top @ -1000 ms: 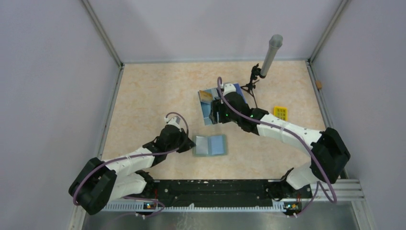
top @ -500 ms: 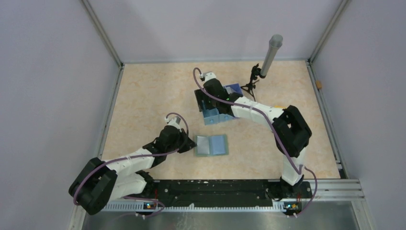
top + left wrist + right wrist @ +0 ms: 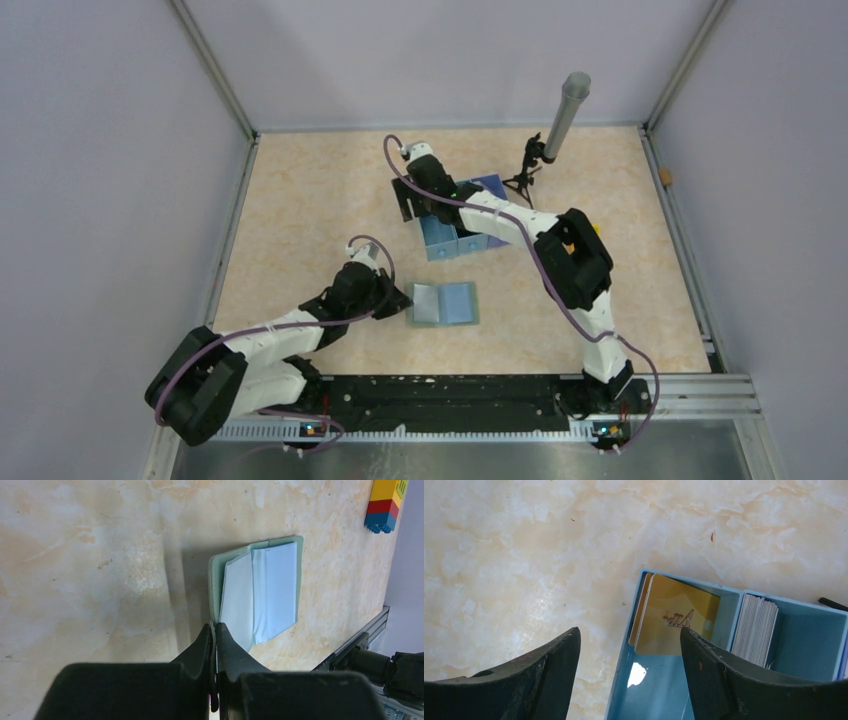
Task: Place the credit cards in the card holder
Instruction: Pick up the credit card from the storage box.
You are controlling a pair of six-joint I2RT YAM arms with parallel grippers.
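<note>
The card holder (image 3: 443,303) is lying open on the table (image 3: 300,200), near the middle-front, light blue panels facing up. No card is showing in it so far. The left gripper (image 3: 215,628) is sitting at its left edge w/ jaws together. The grey-green rim is running straight into the tips, so it's looking like a pinch on the cover (the shadow beside that flap is hinting it's lifted a little).

The credit cards are sitting well apart from the holder, in the blue tray (image 3: 724,591) further back. A gold card (image 3: 676,615) is leaning in the end compartment w/ another one just behind it. A stack of pale cards (image 3: 756,630) is standing on edge in the next compartment. The right gripper (image 3: 629,635) is hovering over the gold-card end of the tray, jaws wide apart, gripping nothing.

Step in hand, as I'm reading it: going for the 1st card, approx. lined up but not yet down on it. The next move is calling for a descent w/ one finger on each face of the gold card, taking that one only and not its neighbour. It's thin and close to the tray wall, so there's not much room. After that comes the carry to the holder and a slide into a panel pocket while the left arm is steadying the cover.

Off to the side, some toy bricks (image 3: 385,505) aren't involved.
</note>
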